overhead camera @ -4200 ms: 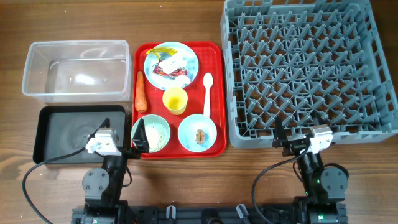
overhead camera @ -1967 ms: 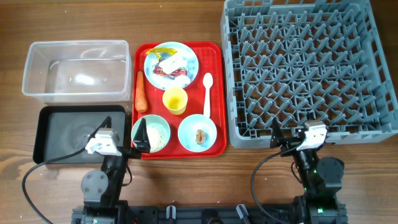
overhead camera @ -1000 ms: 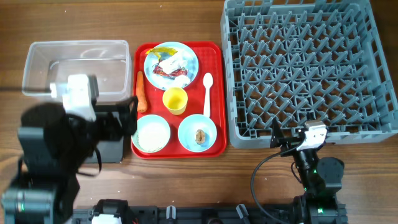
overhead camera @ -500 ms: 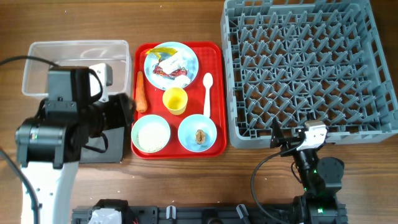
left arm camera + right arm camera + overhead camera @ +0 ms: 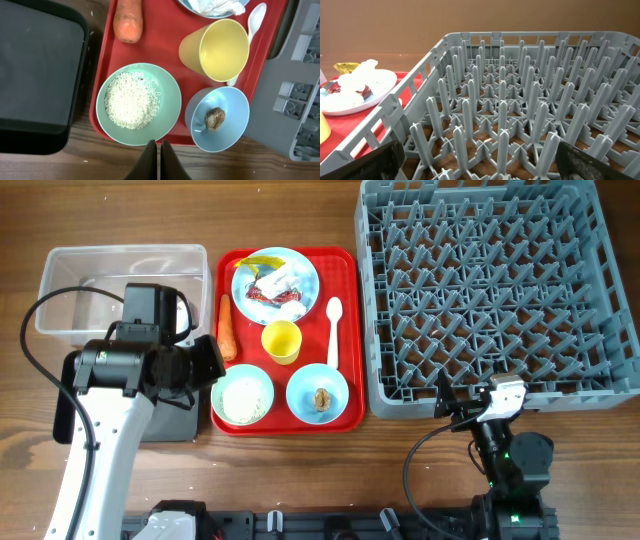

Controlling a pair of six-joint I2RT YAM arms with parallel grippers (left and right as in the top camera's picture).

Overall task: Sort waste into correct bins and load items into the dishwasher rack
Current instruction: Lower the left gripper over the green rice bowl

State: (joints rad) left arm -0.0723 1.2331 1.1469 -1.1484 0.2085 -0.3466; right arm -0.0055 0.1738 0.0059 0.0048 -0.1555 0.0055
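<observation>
Hovering over the left half of the bench, the left gripper (image 5: 160, 161) has its two fingers pressed together with nothing between them. Its wrist camera looks straight down at a pale bowl (image 5: 170, 95) filled with white rice grains (image 5: 131, 100). That bowl sits at the near left corner of a red serving tray (image 5: 345, 330) in the middle of the bench. Just right of it, a pale blue bowl (image 5: 303, 385) holds a brown food lump (image 5: 322, 397). Behind the two bowls a small yellow cup (image 5: 281, 341) stands upright, with a white plastic spoon (image 5: 333, 330) lying to its right and an orange carrot (image 5: 227, 327) along the tray's left side. At the tray's far end a pale blue plate (image 5: 240, 280) carries crumpled red-white wrappers (image 5: 270, 295), white tissue (image 5: 280, 275) and a yellow scrap (image 5: 262, 258). A shallow black tray (image 5: 35, 75) lies beside the red tray toward the left edge, and a clear plastic tub (image 5: 60, 300) sits behind it near the far left corner. The grey dishwasher rack (image 5: 490, 290) fills the far right corner. The right gripper (image 5: 477, 152) sits by the near edge in front of the rack, fingers spread wide, holding nothing.
</observation>
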